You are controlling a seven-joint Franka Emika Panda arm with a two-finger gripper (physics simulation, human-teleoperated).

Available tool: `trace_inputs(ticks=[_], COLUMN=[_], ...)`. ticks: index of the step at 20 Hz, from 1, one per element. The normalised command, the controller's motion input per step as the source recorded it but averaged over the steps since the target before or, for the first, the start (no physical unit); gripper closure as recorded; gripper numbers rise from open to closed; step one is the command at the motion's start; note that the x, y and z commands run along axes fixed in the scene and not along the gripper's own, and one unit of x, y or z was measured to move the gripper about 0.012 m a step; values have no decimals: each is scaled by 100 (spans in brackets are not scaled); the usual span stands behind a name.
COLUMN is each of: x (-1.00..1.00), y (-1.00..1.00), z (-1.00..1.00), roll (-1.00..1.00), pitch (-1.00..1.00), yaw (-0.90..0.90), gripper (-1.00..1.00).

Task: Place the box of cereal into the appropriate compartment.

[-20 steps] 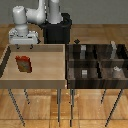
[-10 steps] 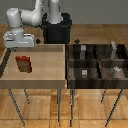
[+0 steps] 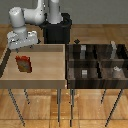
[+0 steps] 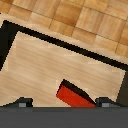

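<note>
The hand [image 3: 22,44] has drifted nearer the box of cereal [image 3: 23,64], fingers spread wide.

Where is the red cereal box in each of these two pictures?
Exterior view: the cereal box lies in the light wooden tray, toward the exterior view's left.
Wrist view: the cereal box shows partly, just beyond the hand.
Shared landmark: the tray's pale wooden floor.
</note>
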Motion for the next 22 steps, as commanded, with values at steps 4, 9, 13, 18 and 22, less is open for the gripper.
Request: trace_inputs(ticks=[4,9,13,18,22], x=[0,0,0,-20,0], y=[0,-20,-75,-40,0], z=[0,0,0,0,0], roll=[0,0,0,0,0], pitch=[0,0,0,0,0], yaw=[90,66,0,0,0], gripper=[-100,-100,-100,-100,-100])
